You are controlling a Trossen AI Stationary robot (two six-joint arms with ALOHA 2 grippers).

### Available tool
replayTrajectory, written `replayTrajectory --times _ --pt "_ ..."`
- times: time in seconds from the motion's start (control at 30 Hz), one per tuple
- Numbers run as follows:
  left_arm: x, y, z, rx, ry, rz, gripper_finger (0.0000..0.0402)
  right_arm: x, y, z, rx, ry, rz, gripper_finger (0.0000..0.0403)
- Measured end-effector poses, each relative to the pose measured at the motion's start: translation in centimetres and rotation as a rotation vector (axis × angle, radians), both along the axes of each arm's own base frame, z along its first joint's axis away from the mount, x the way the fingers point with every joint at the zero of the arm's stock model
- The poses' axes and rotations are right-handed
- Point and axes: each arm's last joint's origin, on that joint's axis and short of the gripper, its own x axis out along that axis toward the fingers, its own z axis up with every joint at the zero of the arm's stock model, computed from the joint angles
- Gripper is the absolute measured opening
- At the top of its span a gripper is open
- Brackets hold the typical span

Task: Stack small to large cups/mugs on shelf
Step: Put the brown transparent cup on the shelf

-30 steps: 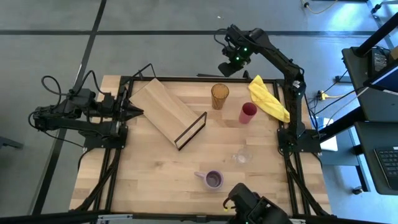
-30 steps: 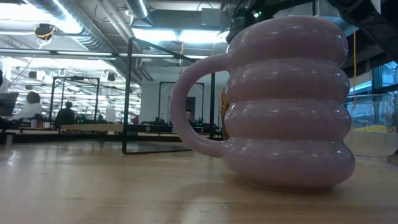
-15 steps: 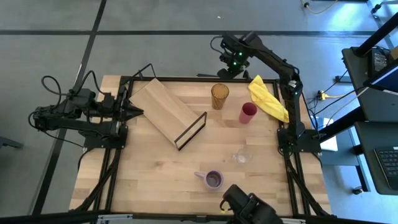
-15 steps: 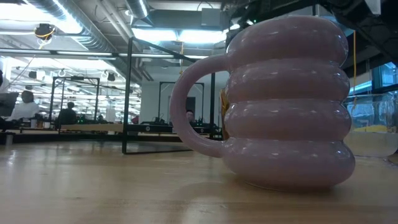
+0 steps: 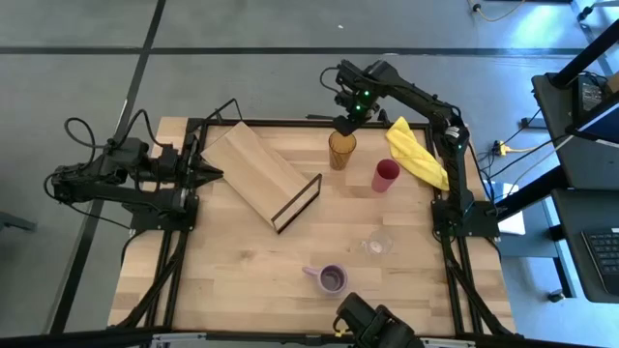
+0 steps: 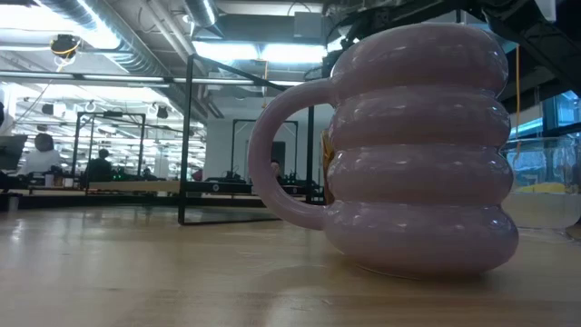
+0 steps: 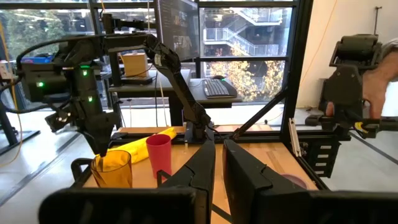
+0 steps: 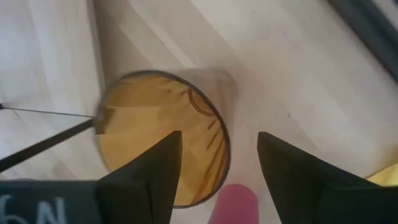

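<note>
On wood table (image 5: 242,261), right end effector (image 5: 343,124) open over amber tumbler (image 5: 341,150), office bkgd.

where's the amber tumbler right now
In the high view the amber tumbler stands near the table's far edge, between the shelf and the red cup, directly under the open right hand.

No legible text, labels or numbers on the things on the table.

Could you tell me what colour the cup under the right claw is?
Amber, translucent: the tumbler shows best in the right wrist view.
</note>
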Motion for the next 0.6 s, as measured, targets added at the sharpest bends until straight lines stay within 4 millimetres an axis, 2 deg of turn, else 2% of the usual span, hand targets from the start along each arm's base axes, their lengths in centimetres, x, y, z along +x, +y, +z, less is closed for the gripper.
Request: replayTrajectory --times 0.1,0.37,0.47,0.6 --pt "0.0 0.0 0.0 0.000 0.000 0.000 0.0027 -0.1 0.0 -1.0 0.022 0.026 -0.015 0.0210" --pt "0.0 0.0 0.0 0.000 0.000 0.000 0.0028 0.5 0.4 -2.1 0.013 0.035 -0.030 0.0202" --pt "0.0 0.0 0.0 0.000 0.000 0.000 0.0027 0.9 0.8 -2.1 -0.029 0.053 -0.015 0.0182" --pt "0.0 0.0 0.0 0.000 0.000 0.000 0.0028 1.6 1.4 -1.9 -0.078 0.056 0.038 0.0136"
